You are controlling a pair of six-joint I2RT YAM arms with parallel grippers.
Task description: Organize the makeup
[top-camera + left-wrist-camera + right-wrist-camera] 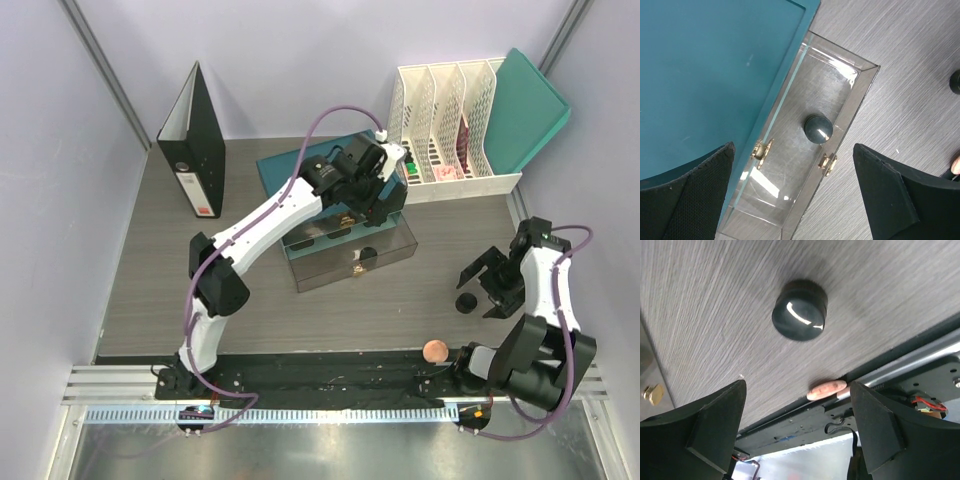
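Black round jar [800, 310] is noted just left of the right pincer [797, 390], which is spread wide and empty.

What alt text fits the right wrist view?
A black jar sits on the grey table, beyond the open jaws that fill the bottom corners. A peach disc lies at the table's edge by the black rail; a brass knob shows at far left.

White left arm [262, 222] is stretched to upper centre, black two-finger left gripper [794, 146] spread; black right gripper [797, 384] is held parted, centre right.
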